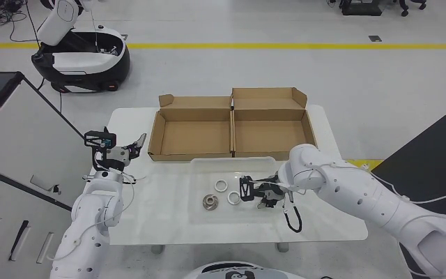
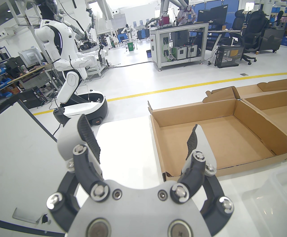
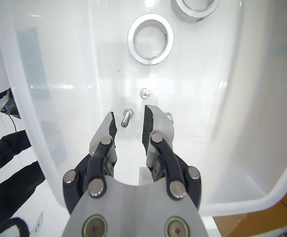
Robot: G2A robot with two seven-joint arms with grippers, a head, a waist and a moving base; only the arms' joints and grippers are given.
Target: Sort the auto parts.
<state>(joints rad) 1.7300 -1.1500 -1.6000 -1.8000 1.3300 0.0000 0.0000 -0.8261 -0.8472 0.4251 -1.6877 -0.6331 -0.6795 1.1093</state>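
A clear plastic tray (image 1: 209, 162) on the white table holds two metal rings (image 1: 220, 185) (image 1: 235, 198) and a grey flanged part (image 1: 210, 202). My right gripper (image 1: 245, 189) is down inside the tray. In the right wrist view it (image 3: 129, 112) is open, with a small hex bolt (image 3: 127, 117) lying on the tray floor between its fingers, untouched. Another small bolt (image 3: 144, 93) lies just beyond, and a third (image 3: 169, 116) peeks out beside one finger. The rings (image 3: 150, 41) (image 3: 197, 9) lie farther on. My left gripper (image 1: 132, 146) (image 2: 139, 122) hangs open with nothing in it above the table's left side.
Two open cardboard boxes (image 1: 189, 132) (image 1: 270, 129) stand side by side behind the tray, both with bare floors. The left box (image 2: 215, 139) is right beside my left gripper. Another robot (image 1: 80, 59) stands on the floor beyond the table's left corner.
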